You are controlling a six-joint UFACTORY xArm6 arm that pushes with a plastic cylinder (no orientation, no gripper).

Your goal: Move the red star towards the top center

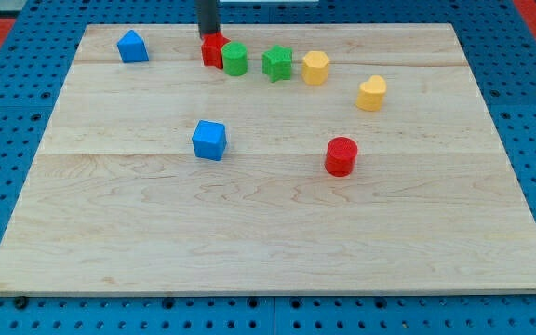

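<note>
The red star [214, 50] lies near the view's top, left of centre, touching a green round block [235, 59] on its right. My tip [208, 35] comes down from the view's top edge and ends at the star's upper left side, touching or nearly touching it.
A green star [277, 63] and a yellow hexagon block [315, 67] continue the row to the right. A yellow heart block [371, 93] lies further right. A blue house-shaped block [133, 46] is at top left, a blue cube [209, 140] mid-left, a red cylinder [341, 155] right of centre on the wooden board [268, 242].
</note>
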